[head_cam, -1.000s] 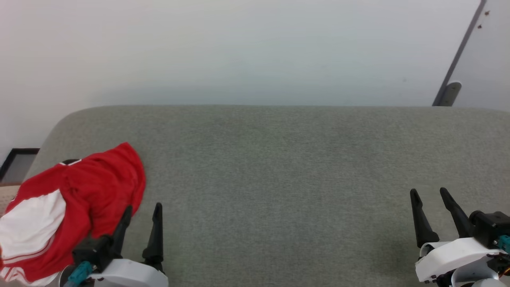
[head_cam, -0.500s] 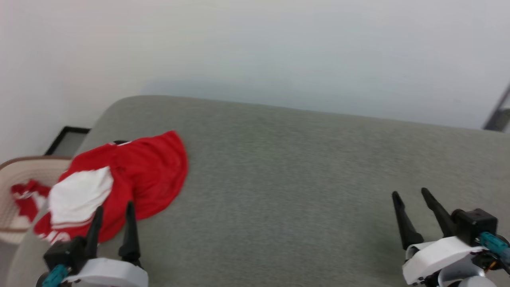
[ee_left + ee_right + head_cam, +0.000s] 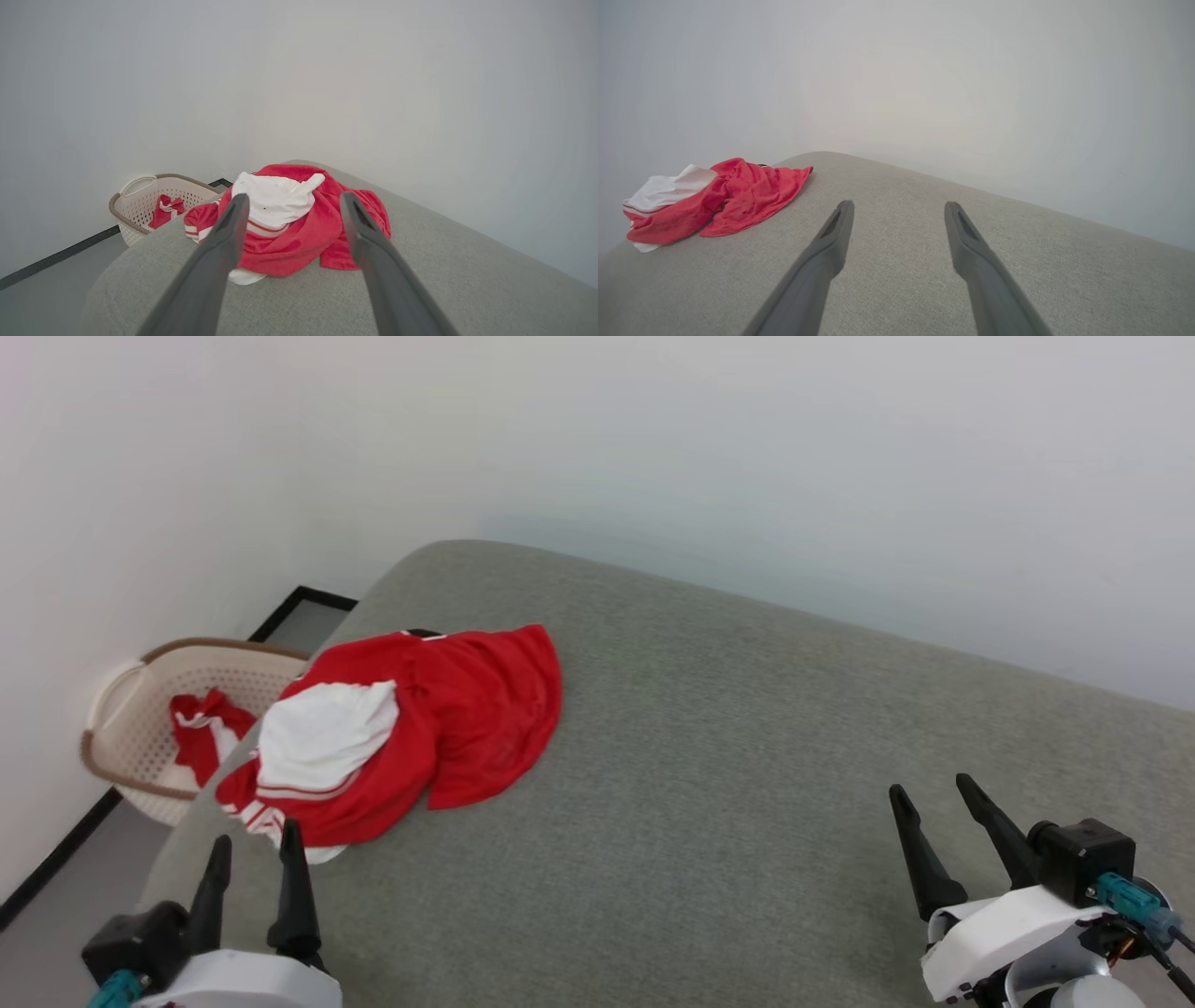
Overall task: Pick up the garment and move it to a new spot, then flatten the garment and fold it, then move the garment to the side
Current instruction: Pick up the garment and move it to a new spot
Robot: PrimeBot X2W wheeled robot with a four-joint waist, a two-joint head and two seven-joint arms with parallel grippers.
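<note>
A pale, bare wall runs along the far side and the left side of the scene. Below it, a wide bench covered in grey woven fabric, with a rounded far-left corner, stretches from left to right. A strip of grey floor lies to the left of the bench, edged by a black skirting line at the foot of the wall.

The garment lies crumpled in a heap on the far-left part of the bench and reaches its left edge. It is red, with a white sleeve bunched on top and striped trim toward the near-left side. A small dark patch shows at its far edge.

A cream perforated basket with a brown rim stands on the floor just left of the bench, against the wall, and holds another red and white cloth.

The left gripper is at the near-left of the bench, and its fingers are spread wide and hold nothing. Their tips point at the garment and are close to its near edge. The right gripper is at the near-right, well apart from the garment. Its fingers are likewise spread wide over bare fabric, with nothing between them.
</note>
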